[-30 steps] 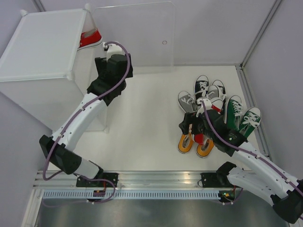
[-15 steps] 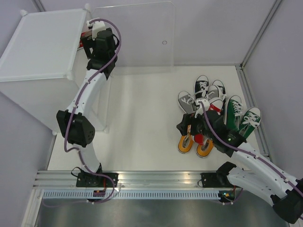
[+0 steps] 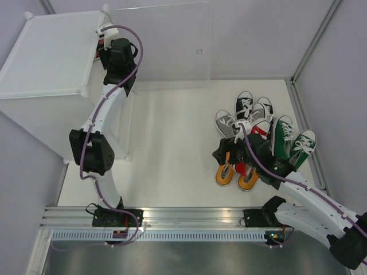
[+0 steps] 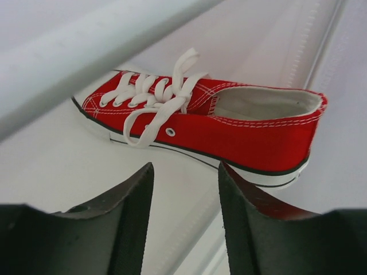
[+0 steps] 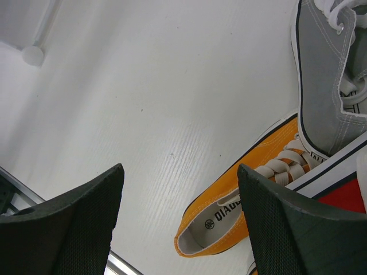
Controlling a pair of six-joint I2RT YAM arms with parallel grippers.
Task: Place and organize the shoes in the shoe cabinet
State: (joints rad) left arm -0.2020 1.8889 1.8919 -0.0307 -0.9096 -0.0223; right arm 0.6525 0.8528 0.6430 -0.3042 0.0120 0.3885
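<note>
The left arm (image 3: pixel 98 117) and right arm (image 3: pixel 309 197) are wearing glossy white shells between chunky black joint housings. A purple cable (image 3: pixel 139 54) is running along each. The left pincer (image 4: pixel 184 175) is showing smooth matte-black fingers; the right pincer (image 5: pixel 180 172) is showing black fingers with a fine woven texture.

top: overhead, whole table (image 3: pixel 172 149) | left wrist: close, red shoe (image 4: pixel 229 126) | right wrist: close, orange shoe (image 5: pixel 221 215), also in top
</note>
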